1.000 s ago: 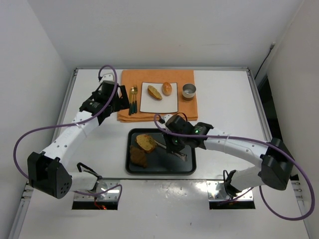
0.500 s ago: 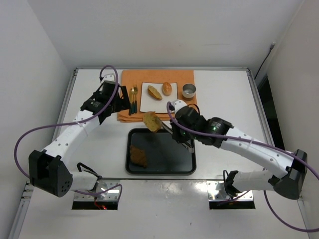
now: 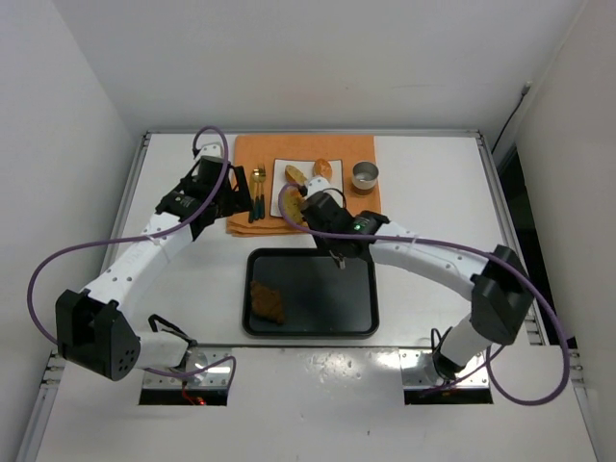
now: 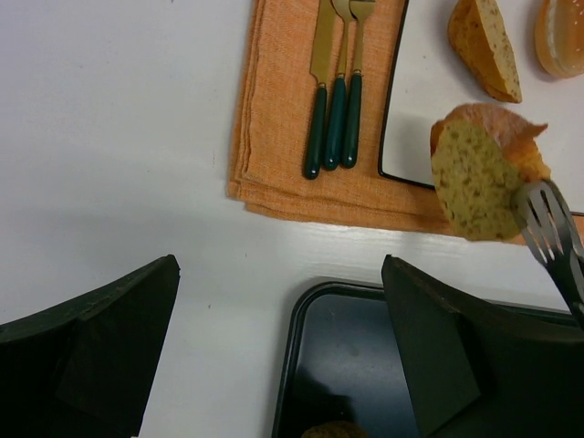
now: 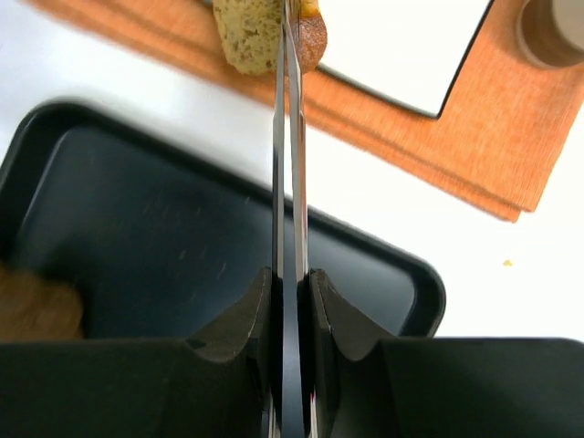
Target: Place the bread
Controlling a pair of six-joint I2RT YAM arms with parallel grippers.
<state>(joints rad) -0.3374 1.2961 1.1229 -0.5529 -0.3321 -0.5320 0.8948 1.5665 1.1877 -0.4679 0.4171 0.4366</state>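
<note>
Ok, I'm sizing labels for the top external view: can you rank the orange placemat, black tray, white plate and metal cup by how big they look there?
Largest: orange placemat and black tray, too alike to rank.
Then: white plate.
Smallest: metal cup.

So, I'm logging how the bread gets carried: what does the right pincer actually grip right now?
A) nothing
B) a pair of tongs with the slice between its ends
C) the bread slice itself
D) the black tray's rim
B: the right pincer is shut on a pair of metal tongs, and the bread slice is carried between the tongs' ends, not between the pincer's fingers.
</note>
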